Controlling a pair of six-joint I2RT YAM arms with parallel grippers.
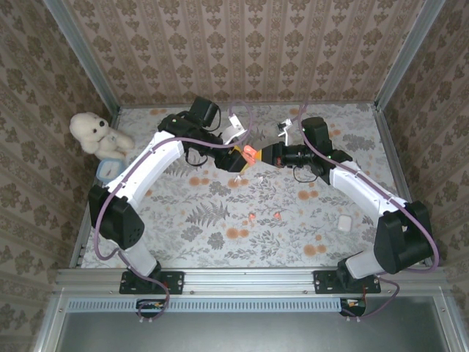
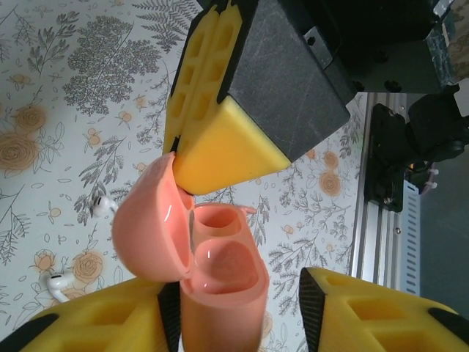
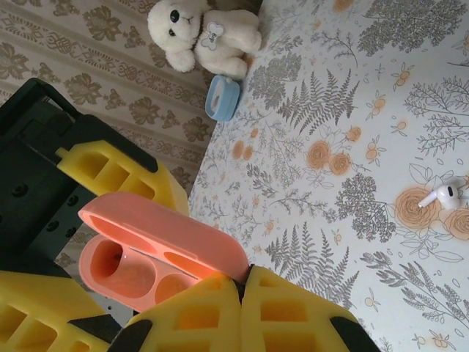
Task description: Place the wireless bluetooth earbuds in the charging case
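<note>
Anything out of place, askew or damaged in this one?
Nothing damaged or spilled. The open orange charging case sits between the left fingers with both wells empty; two white earbuds lie loose on the table. A plush bear sits at the table's edge, unrelated clutter.

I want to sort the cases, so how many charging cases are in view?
3. An open orange case raised above mid-table, a blue case beside the teddy bear, and a white case at the right. More may be hidden.
</note>
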